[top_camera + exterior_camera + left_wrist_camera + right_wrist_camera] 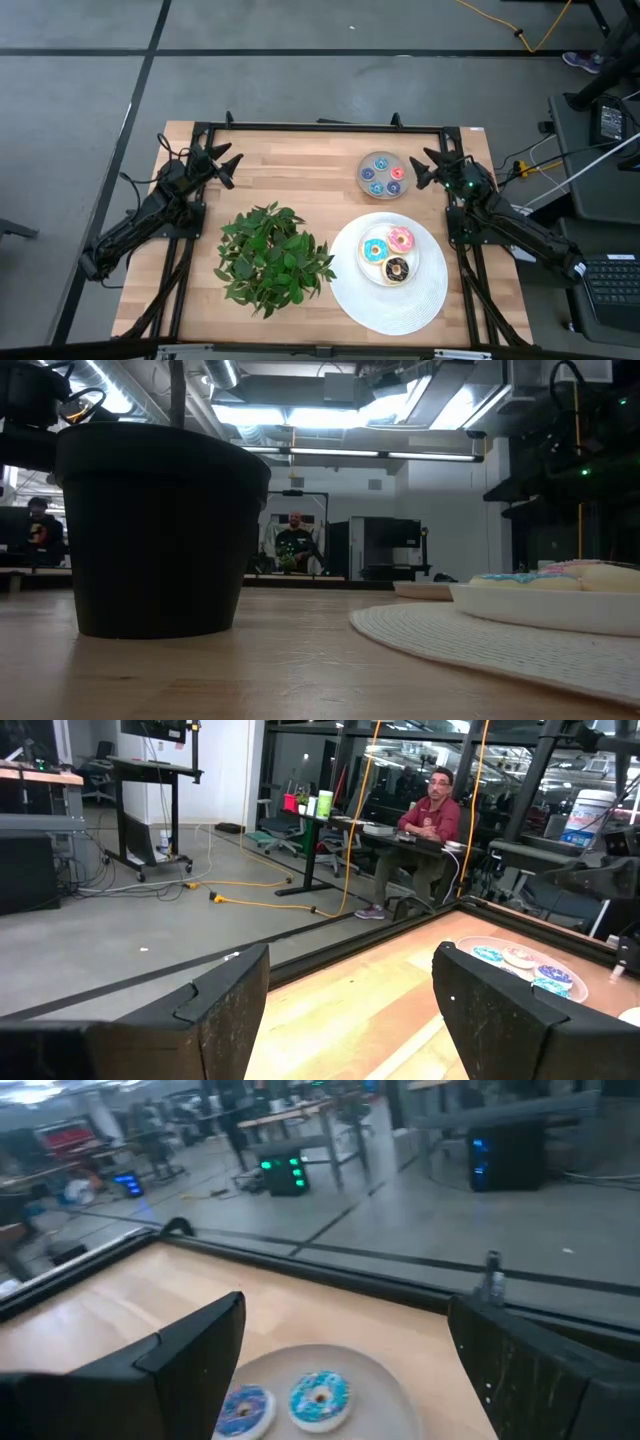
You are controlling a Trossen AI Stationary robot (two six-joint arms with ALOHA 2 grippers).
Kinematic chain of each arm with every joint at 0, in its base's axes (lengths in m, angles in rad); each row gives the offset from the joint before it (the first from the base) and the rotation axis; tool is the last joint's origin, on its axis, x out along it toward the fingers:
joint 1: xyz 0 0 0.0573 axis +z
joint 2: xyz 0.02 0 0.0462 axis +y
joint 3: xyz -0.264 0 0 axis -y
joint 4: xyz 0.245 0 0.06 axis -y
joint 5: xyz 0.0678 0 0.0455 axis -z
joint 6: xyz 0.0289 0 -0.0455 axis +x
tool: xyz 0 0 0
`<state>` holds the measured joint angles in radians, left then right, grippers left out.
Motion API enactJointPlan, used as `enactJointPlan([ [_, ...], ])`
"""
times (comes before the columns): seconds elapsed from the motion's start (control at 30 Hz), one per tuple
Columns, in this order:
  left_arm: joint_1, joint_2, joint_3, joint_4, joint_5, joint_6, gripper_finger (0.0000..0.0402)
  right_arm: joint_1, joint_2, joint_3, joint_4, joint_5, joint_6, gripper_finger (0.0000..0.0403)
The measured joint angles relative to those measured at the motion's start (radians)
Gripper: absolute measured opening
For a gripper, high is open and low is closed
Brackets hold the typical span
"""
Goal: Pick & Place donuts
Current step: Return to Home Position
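Low view — black pot (160,530) fills foreground; donuts (530,579) on white plate (540,610).

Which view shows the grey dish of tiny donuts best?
The high view: it shows the whole grey dish and all five tiny donuts from above. The right wrist view crops it to two blue ones; the left wrist view sees it far off, obliquely; the low view shows at most a thin edge.
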<state>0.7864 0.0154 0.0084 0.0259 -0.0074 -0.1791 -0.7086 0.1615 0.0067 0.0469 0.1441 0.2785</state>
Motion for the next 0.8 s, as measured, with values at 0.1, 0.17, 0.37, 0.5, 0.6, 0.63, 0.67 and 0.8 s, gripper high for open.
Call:
enactJointPlan([
  [0.1, 0.0, 0.0, 0.0, 0.0, 0.0, 0.0, 0.027, 0.0, -0.031, 0.0, -0.01, -0.053, -0.038, 0.0349],
  [0.17, 0.0, 0.0, 0.0, 0.0, 0.0, 0.0, 0.027, 0.0, -0.051, 0.0, -0.017, -0.096, -0.078, 0.0349],
  [0.37, 0.0, 0.0, 0.0, 0.0, 0.0, 0.0, 0.027, 0.0, -0.111, 0.0, -0.027, -0.146, -0.103, 0.0349],
  [0.5, 0.0, 0.0, 0.0, 0.0, 0.0, 0.0, 0.027, 0.0, -0.144, 0.0, -0.027, -0.146, -0.114, 0.0349],
  [0.6, 0.0, 0.0, 0.0, 0.0, 0.0, 0.0, 0.027, 0.0, -0.162, 0.0, -0.023, -0.146, -0.139, 0.0349],
  [0.63, 0.0, 0.0, 0.0, 0.0, 0.0, 0.0, 0.027, 0.0, -0.161, 0.0, -0.022, -0.146, -0.151, 0.0349],
  [0.67, 0.0, 0.0, 0.0, 0.0, 0.0, 0.0, 0.027, 0.0, -0.161, 0.0, -0.025, -0.146, -0.154, 0.0349],
  [0.8, 0.0, 0.0, 0.0, 0.0, 0.0, 0.0, 0.027, 0.0, -0.161, 0.0, -0.025, -0.146, -0.156, 0.0349],
])
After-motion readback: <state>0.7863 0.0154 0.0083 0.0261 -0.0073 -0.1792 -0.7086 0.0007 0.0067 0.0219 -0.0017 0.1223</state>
